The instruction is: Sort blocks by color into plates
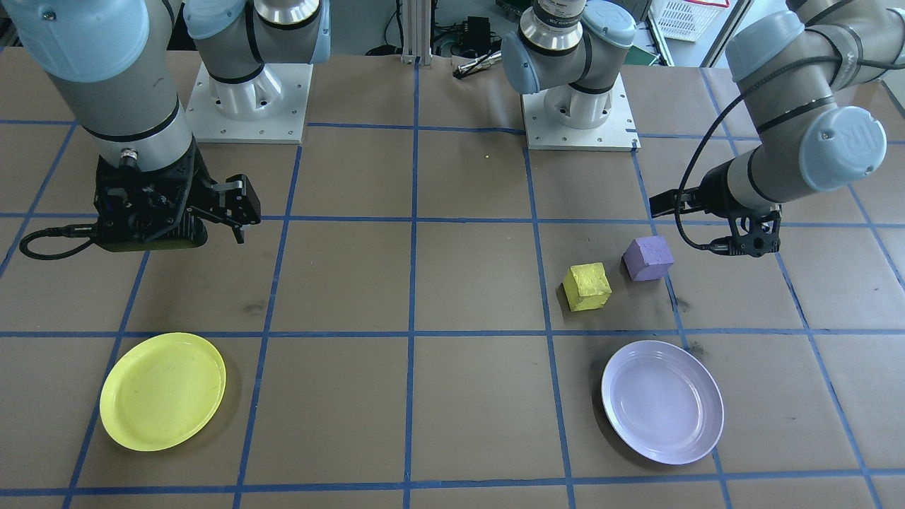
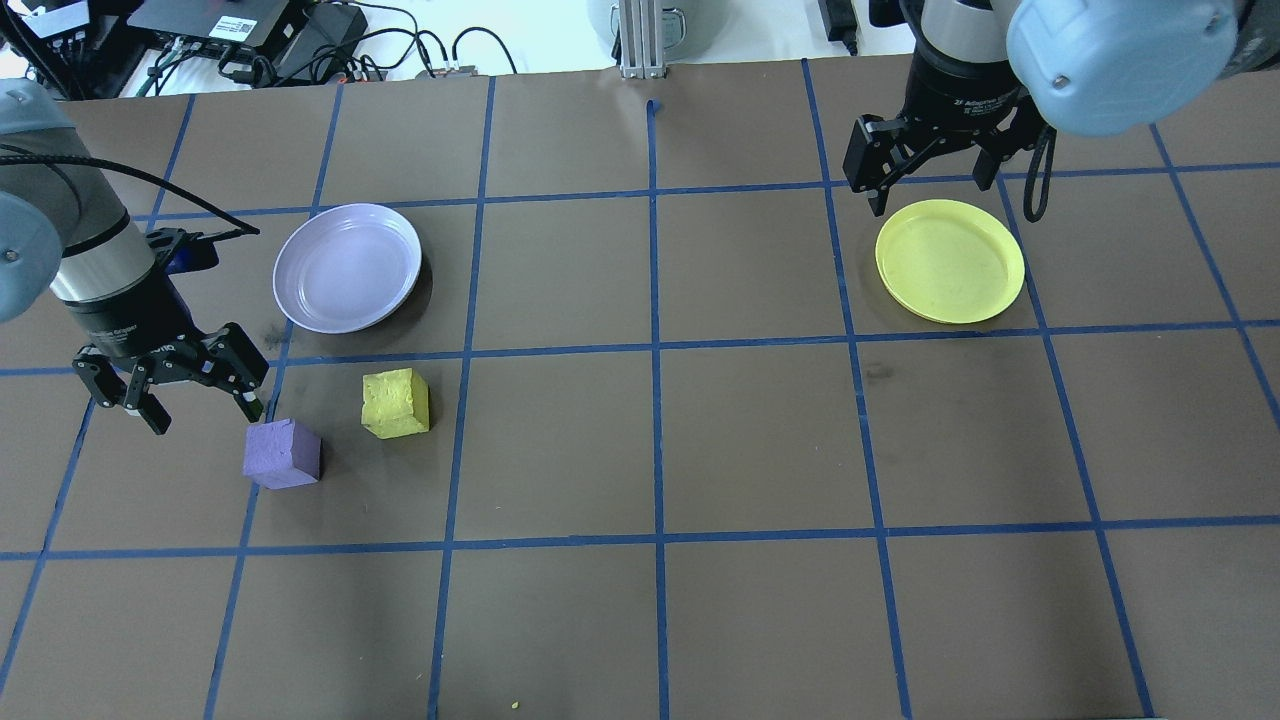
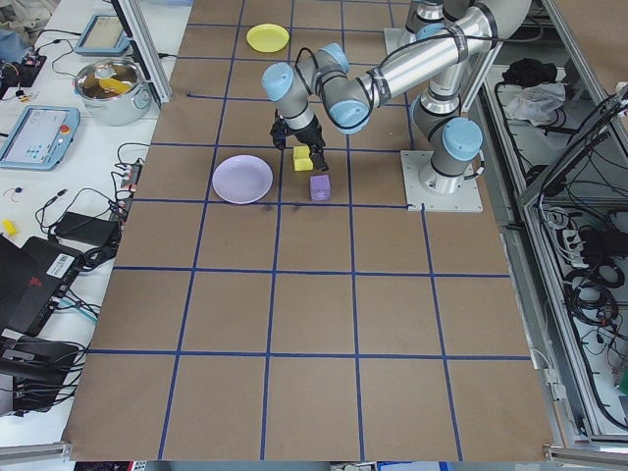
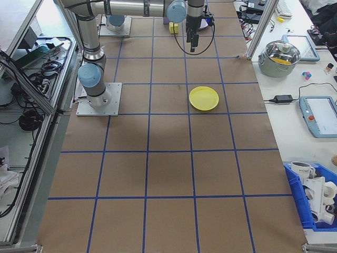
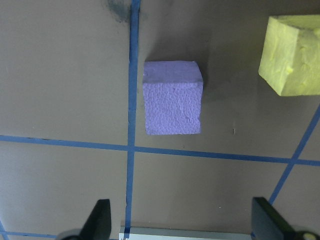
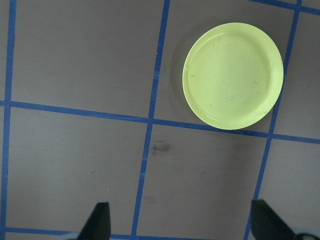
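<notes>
Purple block (image 2: 283, 453) sits on the table beside the yellow block (image 2: 396, 403), just short of the lavender plate (image 2: 347, 267); both plates empty. Left gripper (image 2: 170, 385) hovers close by, fingers spread and holding nothing, wrist pointing down; in its wrist view the block lies ahead of the fingertips, roughly centred between them, edges about square to the jaws. Right gripper (image 2: 925, 160), also spread and empty, hangs by the yellow plate (image 2: 950, 260), well apart.

In the left wrist view we see the yellow block (image 5: 294, 52) slightly cut off by the right edge. From the right end, the purple block (image 4: 166, 20) sits mostly hidden behind the arm, and the lavender plate shows partly behind the gripper there.
</notes>
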